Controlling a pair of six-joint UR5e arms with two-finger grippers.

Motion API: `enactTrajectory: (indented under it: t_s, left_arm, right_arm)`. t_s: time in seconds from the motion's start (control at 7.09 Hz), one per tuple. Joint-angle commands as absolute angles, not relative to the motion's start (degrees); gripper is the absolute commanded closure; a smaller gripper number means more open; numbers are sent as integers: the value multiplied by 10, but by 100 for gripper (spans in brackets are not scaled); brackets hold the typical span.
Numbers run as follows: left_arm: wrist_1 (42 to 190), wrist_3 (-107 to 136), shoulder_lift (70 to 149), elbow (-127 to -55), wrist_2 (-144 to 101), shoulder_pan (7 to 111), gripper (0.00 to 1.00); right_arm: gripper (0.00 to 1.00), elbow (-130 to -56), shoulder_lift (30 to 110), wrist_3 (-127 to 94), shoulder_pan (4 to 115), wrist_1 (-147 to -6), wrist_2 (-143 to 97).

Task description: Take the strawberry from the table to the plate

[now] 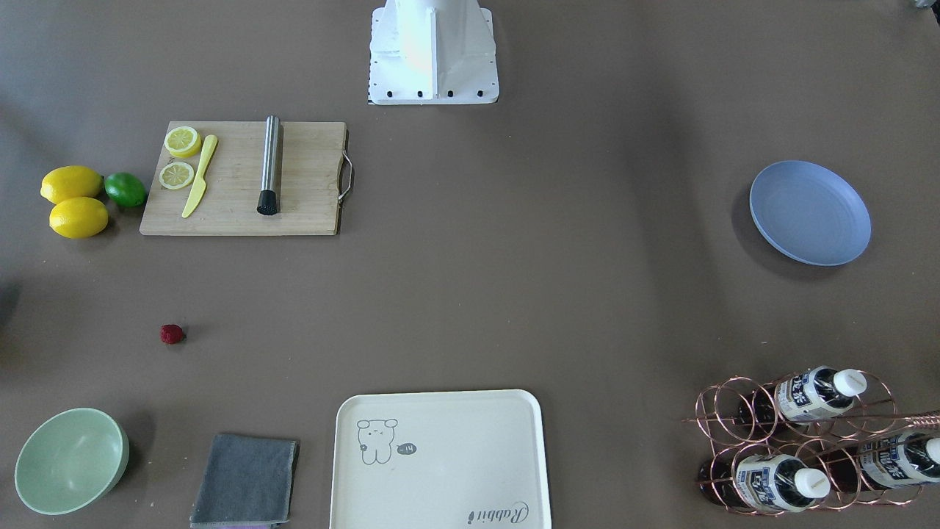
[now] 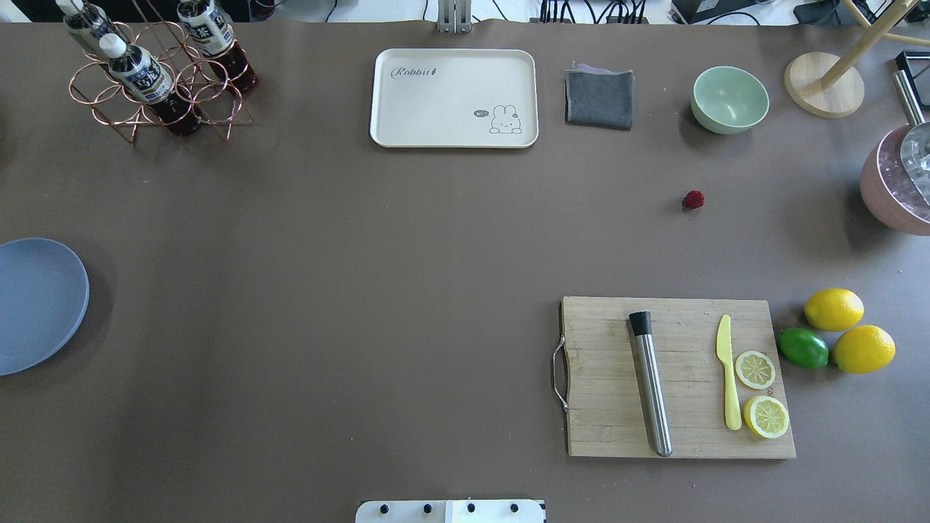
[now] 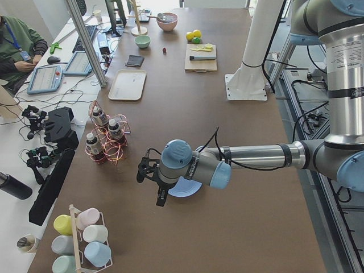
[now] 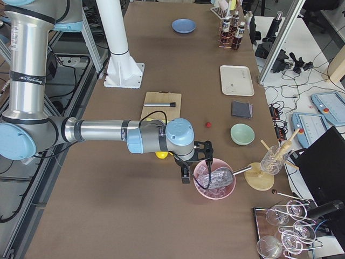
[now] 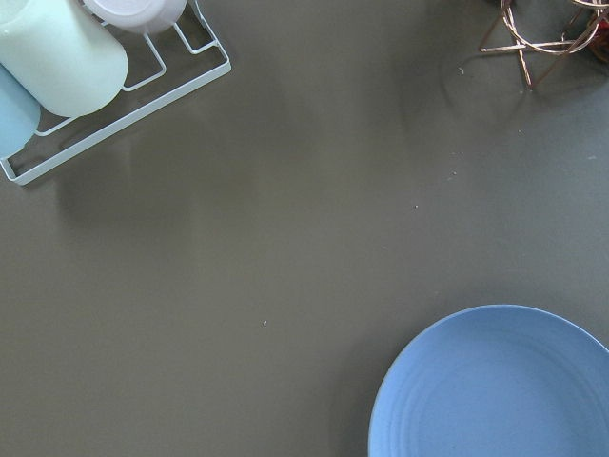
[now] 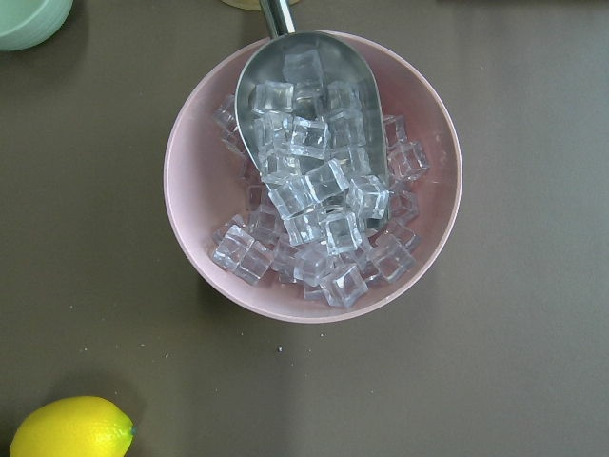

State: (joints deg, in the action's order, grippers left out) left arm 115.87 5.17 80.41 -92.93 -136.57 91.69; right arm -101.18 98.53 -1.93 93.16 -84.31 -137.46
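The strawberry [image 1: 171, 334] [image 2: 694, 199], a tiny dark-red berry, lies alone on the brown-grey table [image 1: 514, 257] between the green bowl and the cutting board. The blue-grey plate [image 1: 810, 213] [image 2: 36, 305] [image 5: 495, 390] rests far across the table and holds nothing. My left gripper [image 3: 149, 185] hovers over the table beside the plate; it shows only in the exterior left view, and it is open and empty. My right gripper [image 4: 197, 162] hangs over a pink bowl of ice, well away from the strawberry [image 4: 207, 124]; it is open and empty too.
A wooden cutting board [image 2: 679, 376] carries a steel muddler, a yellow knife and lemon slices, with two lemons and a lime [image 2: 803, 348] beside it. A green bowl [image 2: 729, 99], grey cloth [image 2: 599, 98], cream tray [image 2: 454, 97], bottle rack [image 2: 156, 76] and pink ice bowl [image 6: 312, 181] line the edges.
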Motion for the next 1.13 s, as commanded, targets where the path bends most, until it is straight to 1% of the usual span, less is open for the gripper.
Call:
enactTrajectory:
  t_s: [0.0,0.14,0.28,0.56,0.71,0.99]
  left_arm:
    - [1275,54,818,-821,-1410,906,2]
    - [1304,58,818,-795,-1432,892,2]
    - [1328,122,818,-793,-1431,868,2]
    - [1440,217,818,-750,-1425,817,2]
    - [1472,240,818,-735,-1419,797,2]
    - [1516,287,818,-730,-1387,747,2]
  right_arm:
    - [0,-1013,985,-19,932,-843,-1375]
    - [0,-1013,985,-20,932,-843,-1375]
    - [0,-1013,984,-20,931,-843,-1375]
    - [0,-1013,983,-20,931,-843,-1375]
    - [0,-1014,985,-20,932,-843,-1375]
    - [0,-1013,985,-19,932,-843,-1374]
